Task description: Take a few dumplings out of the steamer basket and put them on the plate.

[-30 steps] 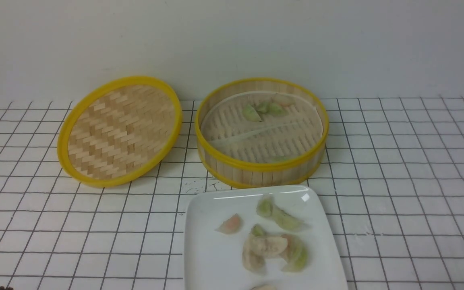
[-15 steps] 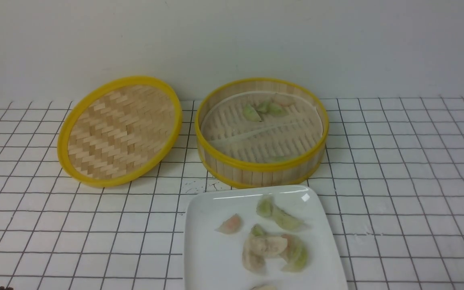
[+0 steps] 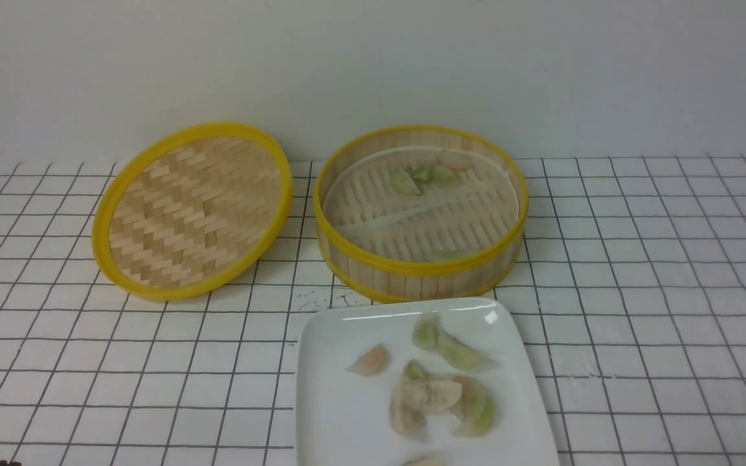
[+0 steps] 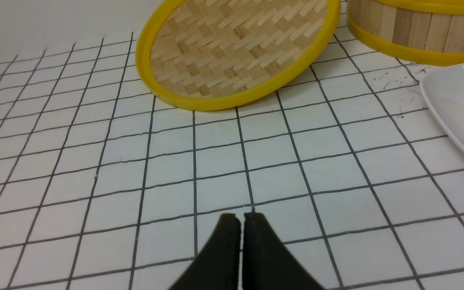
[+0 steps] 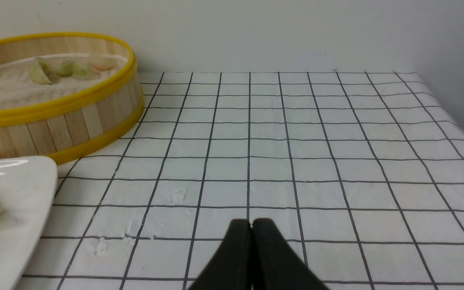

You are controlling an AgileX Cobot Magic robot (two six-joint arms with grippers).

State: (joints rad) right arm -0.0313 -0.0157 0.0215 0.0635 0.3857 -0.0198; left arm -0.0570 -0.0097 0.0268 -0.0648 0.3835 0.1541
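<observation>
Front view, nearest to me: the plate (image 3: 340,414) sits at the close edge of the gridded surface (image 3: 638,336), cut off by the frame. On it lie several dumplings (image 3: 434,395): a pinkish one (image 3: 370,360) alone toward my left, a pale green pair (image 3: 447,343) nearer the far rim, and a cluster of beige and green ones piled together in the middle. Another pale shape shows at the very bottom edge, probably one more dumpling, though too little of it is visible to be sure.

My left end effector (image 4: 240,219) is low over bare grid squares, its two dark fingers pressed together with nothing between them. My right end effector (image 5: 251,223) is the same on the other side: fingers closed on each other, empty, over open surface, with the corner of the plate and the steamer basket off to my left.

Just beyond the plate stands the steamer basket (image 3: 421,266), its near wall almost meeting the plate's far rim. A few green dumplings (image 3: 421,176) with a beige one beside them rest on the liner against its far wall; a green bit also peeks above the near rim.

To the left of the basket, the woven lid (image 3: 192,210) lies tilted, with its far edge raised.
</observation>
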